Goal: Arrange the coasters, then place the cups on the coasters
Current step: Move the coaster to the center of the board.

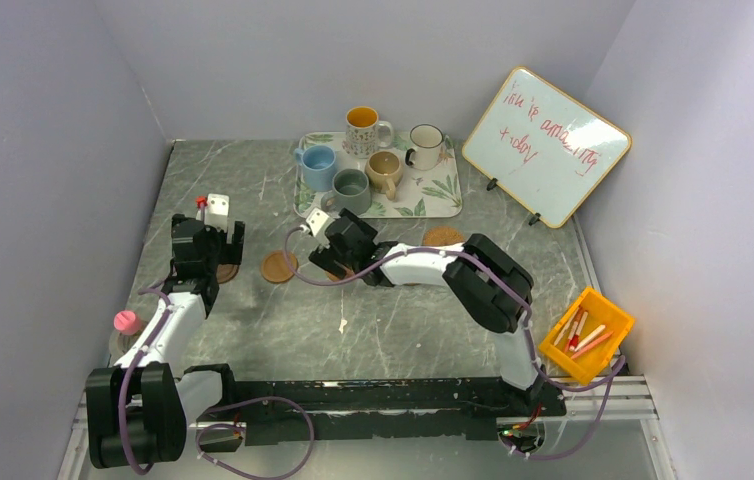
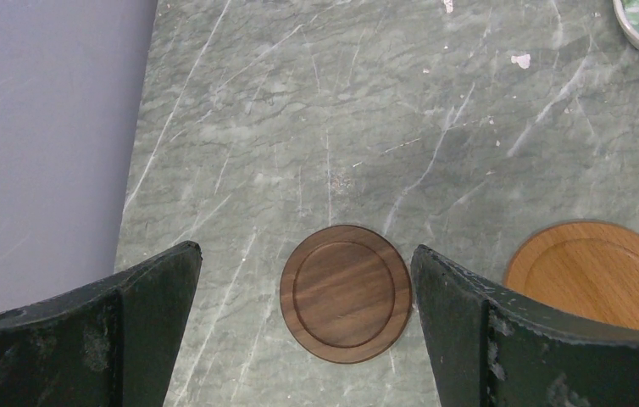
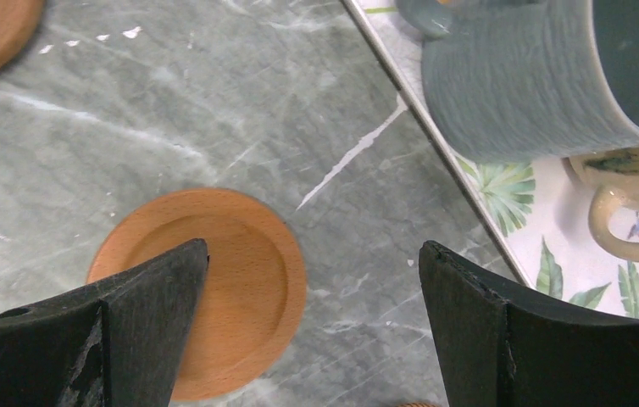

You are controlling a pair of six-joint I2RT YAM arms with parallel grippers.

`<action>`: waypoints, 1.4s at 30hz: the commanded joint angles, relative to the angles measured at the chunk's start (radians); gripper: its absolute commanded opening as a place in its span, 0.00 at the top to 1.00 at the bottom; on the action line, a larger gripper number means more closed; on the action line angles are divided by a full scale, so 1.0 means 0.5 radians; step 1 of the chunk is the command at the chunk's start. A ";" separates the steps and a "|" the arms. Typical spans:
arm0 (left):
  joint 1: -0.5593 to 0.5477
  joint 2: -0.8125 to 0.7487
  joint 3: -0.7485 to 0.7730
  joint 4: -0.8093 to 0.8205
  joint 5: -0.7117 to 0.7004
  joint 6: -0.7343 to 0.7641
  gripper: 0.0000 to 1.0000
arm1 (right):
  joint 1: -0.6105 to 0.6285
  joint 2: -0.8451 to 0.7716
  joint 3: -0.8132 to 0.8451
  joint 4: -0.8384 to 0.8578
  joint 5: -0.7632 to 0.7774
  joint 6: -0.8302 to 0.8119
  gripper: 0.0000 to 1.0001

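Five cups stand on a leaf-print tray [image 1: 443, 197]: light blue [image 1: 317, 165], grey-green [image 1: 350, 190], tan [image 1: 385, 172], white with a dark rim [image 1: 425, 146], and patterned with an orange inside [image 1: 363, 128]. My left gripper [image 2: 306, 250] hangs open over a dark brown coaster [image 2: 346, 293], which lies flat between its fingers. A light wood coaster [image 2: 596, 275] lies to its right. My right gripper [image 3: 316, 246] is open, its left finger over another light wood coaster [image 3: 231, 288]. The grey-green cup [image 3: 536, 76] is close ahead. A woven coaster [image 1: 443, 236] lies near the tray.
A whiteboard [image 1: 545, 145] leans at the back right. A yellow bin [image 1: 586, 333] with pens sits at the right edge. A pink-capped object [image 1: 128, 322] stands by the left arm. Grey walls close in the left, back and right sides.
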 commanded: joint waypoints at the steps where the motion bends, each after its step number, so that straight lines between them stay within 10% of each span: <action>1: 0.011 -0.030 0.041 0.063 0.031 -0.018 0.00 | 0.027 -0.060 0.031 -0.152 -0.175 -0.004 0.00; 42: 0.010 -0.044 0.042 0.057 0.010 -0.020 0.00 | 0.077 0.146 -0.006 0.175 0.122 -0.073 0.00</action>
